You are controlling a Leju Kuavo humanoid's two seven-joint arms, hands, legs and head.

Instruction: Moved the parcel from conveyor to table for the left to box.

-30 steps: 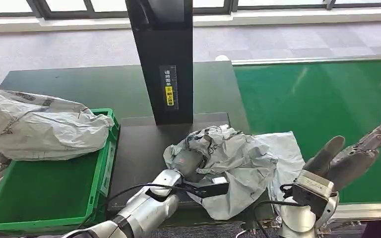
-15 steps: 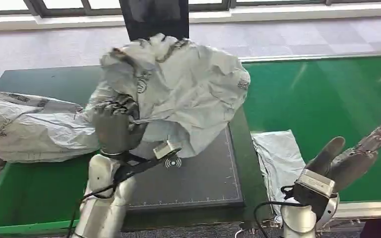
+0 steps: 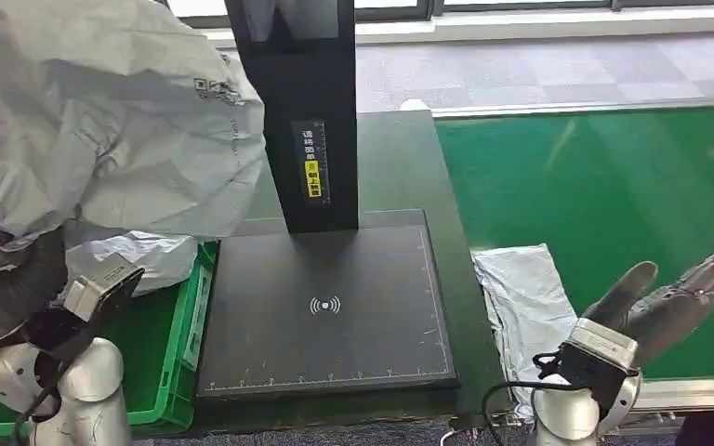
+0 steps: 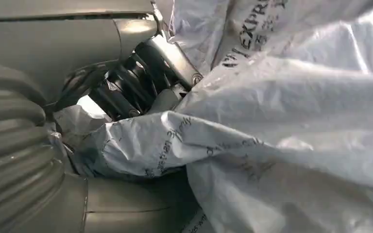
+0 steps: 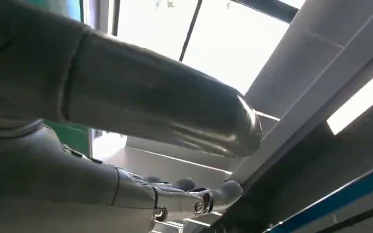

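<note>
A big crumpled grey parcel bag (image 3: 102, 111) hangs high at the left, above the green box (image 3: 175, 367). My left hand (image 3: 5, 283) grips it from below; in the left wrist view the dark fingers (image 4: 126, 92) dig into the bag's folds (image 4: 281, 121). My right hand (image 3: 669, 297) is raised over the near edge of the green conveyor (image 3: 614, 186), fingers spread and holding nothing. In the right wrist view that hand (image 5: 175, 121) points up toward the ceiling.
Another grey parcel (image 3: 139, 255) lies in the green box. A black scan plate (image 3: 325, 316) with a tall black post (image 3: 302, 111) stands on the table between box and conveyor. A flat white bag (image 3: 530, 297) lies on the conveyor's left edge.
My left hand has swung the parcel from the scan plate up and leftward, over the green box. The plate is now bare. The right hand has stayed put.
</note>
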